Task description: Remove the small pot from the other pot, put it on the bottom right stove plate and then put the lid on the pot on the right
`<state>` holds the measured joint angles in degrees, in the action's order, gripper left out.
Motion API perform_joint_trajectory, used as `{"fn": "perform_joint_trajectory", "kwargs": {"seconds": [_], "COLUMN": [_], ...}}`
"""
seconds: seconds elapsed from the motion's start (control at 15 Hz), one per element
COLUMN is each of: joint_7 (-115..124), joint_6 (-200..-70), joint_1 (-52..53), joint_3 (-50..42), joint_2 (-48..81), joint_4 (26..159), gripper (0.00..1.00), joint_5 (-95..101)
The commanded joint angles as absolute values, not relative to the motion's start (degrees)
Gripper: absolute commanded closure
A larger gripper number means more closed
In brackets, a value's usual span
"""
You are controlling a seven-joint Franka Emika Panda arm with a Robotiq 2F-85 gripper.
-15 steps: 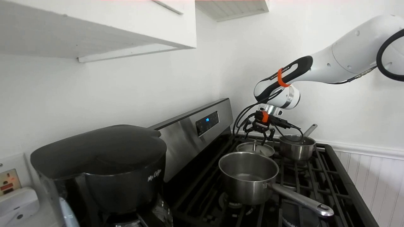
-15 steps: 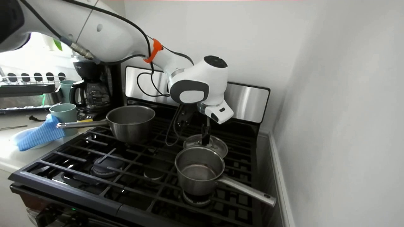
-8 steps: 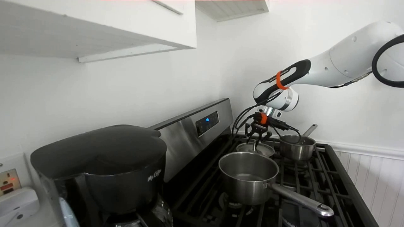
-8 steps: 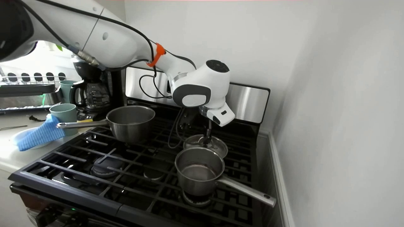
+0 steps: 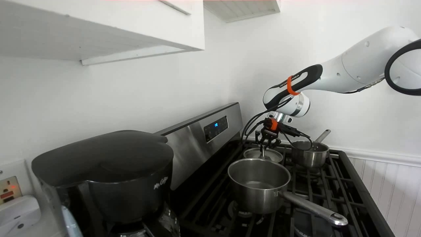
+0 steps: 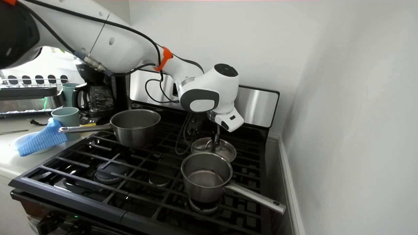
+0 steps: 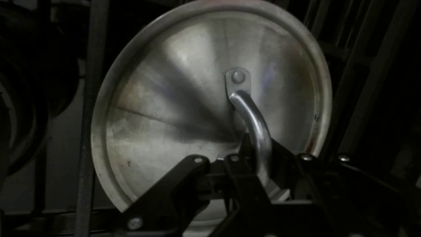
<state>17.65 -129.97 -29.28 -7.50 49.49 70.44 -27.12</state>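
Currently the lid (image 7: 197, 98) is at the back right of the stove (image 6: 65, 197), handle (image 7: 258, 125) upward; whether it touches the grate (image 7: 98, 59) I cannot tell. The claw (image 7: 260, 143) pinches that handle from both sides. In an exterior view the small pot (image 6: 206, 179) stands upright over the front right burner (image 6: 203, 208), just in front of the lid. Farther left is the big pot (image 6: 134, 133). Beside the stove, a coffee maker (image 6: 101, 98) and a cup (image 6: 67, 119) stand on the table (image 6: 13, 163).
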Motion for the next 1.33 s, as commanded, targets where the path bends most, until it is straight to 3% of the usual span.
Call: {"fn": "perform_joint_trajectory", "kwargs": {"seconds": [0.0, 1.27], "joint_7": [17.73, 17.79], "joint_6": [-128.22, -124.52], "joint_1": [-30.24, -28.17], "joint_3": [-6.74, -10.79], "joint_2": [51.17, 34.40], "joint_4": [67.32, 76.97], "gripper": [0.98, 0.98], "joint_5": [-27.77, -23.16]}}
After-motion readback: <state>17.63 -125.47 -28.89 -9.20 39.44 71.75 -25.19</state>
